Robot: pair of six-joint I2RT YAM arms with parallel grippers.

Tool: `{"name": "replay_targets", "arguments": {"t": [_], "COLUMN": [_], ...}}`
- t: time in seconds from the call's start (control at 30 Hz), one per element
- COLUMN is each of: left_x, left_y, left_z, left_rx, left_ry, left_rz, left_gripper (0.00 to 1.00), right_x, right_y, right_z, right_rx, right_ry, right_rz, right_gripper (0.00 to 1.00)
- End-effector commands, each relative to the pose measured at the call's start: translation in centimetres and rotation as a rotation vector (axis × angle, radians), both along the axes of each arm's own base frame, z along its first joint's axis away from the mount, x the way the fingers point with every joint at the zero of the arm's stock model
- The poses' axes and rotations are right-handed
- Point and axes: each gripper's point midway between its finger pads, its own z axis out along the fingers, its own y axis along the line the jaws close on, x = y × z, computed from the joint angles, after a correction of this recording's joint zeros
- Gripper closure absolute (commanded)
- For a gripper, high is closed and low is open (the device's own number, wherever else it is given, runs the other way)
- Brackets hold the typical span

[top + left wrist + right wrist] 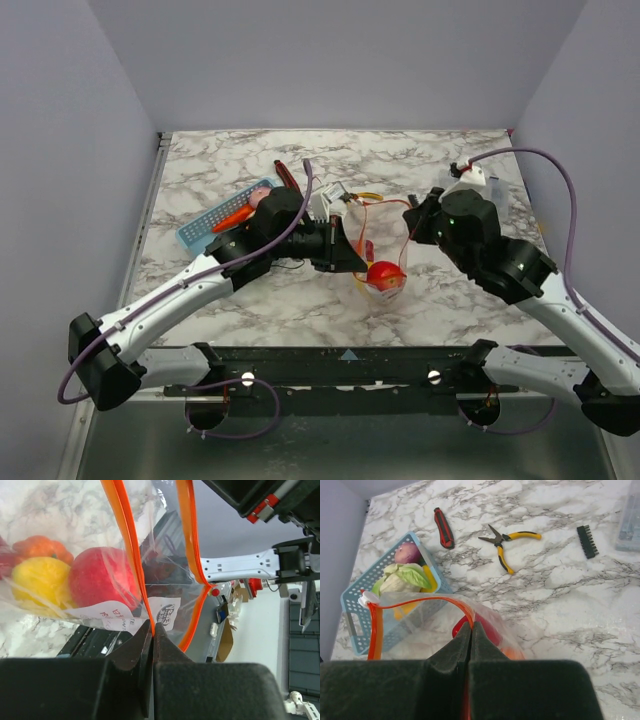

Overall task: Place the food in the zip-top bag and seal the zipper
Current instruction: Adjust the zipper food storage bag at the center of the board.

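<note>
The clear zip-top bag point(383, 270) hangs between my two grippers above the middle of the table. Through its plastic I see a red fruit point(102, 577), a yellow one point(40, 580) and an orange one point(42, 547). My left gripper point(152, 625) is shut on the orange zipper point(131, 545) at the bag's left end. My right gripper point(471, 625) is shut on the zipper strip point(420, 600) at the other end. The two strips stand apart in the left wrist view, so the mouth gapes. A white cauliflower point(402, 577) and a purple piece point(408, 552) lie in the blue basket point(355, 605).
The blue basket point(215, 215) stands at the back left. A red-handled knife point(443, 527), yellow-handled pliers point(507, 545) and a black bit strip point(586, 541) lie on the marble top. A rigid clear box point(630, 520) sits at the edge of the right wrist view.
</note>
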Motion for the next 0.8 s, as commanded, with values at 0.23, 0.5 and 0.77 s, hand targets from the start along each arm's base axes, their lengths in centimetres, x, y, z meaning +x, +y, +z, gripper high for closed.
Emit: {"name": "replay_targets", "arguments": {"t": [0.23, 0.5, 0.77], "left_x": [2.7, 1.6, 2.6], "left_y": [-0.3, 0.6, 0.6], "left_z": [-6.4, 1.7, -7.4], "left_rx": [0.124, -0.021, 0.121], "left_ry": [0.094, -0.037, 0.095], "left_rz": [0.026, 0.019, 0.061], "left_gripper": [1.0, 0.92, 0.92], "right_x": [1.5, 0.5, -1.3], "right_y": [-0.5, 1.4, -0.3], "right_z": [-9.2, 1.4, -9.5], "right_rx": [-0.255, -0.042, -0.031], "right_ry": [0.139, -0.034, 0.119], "right_rz": [-0.042, 0.078, -0.005], "right_gripper": [1.0, 1.0, 1.0]}}
